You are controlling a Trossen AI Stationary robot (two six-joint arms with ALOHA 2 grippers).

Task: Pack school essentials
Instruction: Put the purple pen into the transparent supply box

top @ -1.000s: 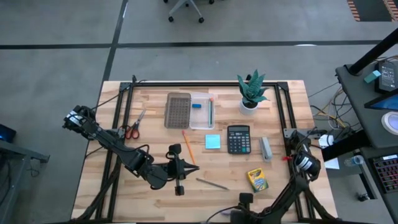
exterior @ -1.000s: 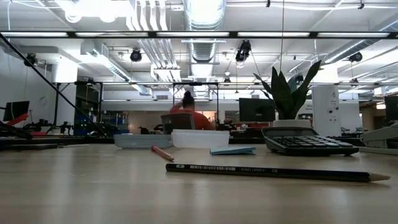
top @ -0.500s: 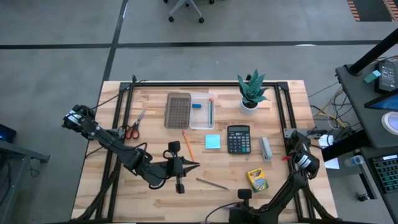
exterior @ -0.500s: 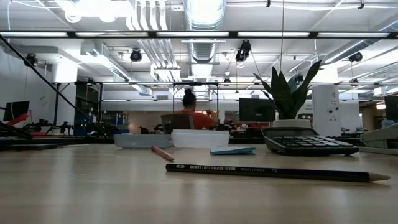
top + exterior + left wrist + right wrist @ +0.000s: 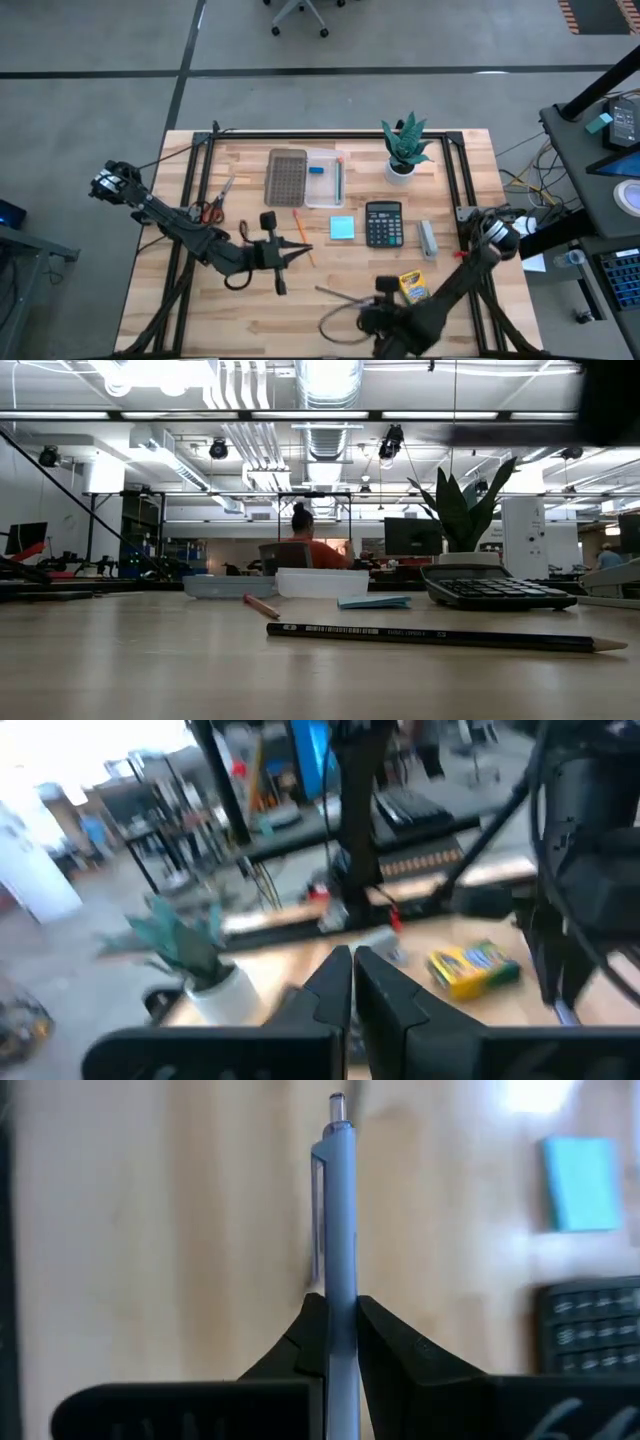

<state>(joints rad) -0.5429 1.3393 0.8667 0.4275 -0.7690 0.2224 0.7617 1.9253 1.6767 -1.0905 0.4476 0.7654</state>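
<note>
Now the right pincer [image 5: 340, 1335] grips the grey pen [image 5: 340, 1210] between its fingertips, while the left pincer [image 5: 352, 982] is clenched empty.

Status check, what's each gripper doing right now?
Right gripper shut on grey pen, near table's front edge. Left gripper shut, empty, beside orange pencil. Nothing blocking.

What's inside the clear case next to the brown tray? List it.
In the clear case, the high view shows a blue eraser and a thin green pencil along one wall. Nothing covers it; the low view shows only its side.
</note>
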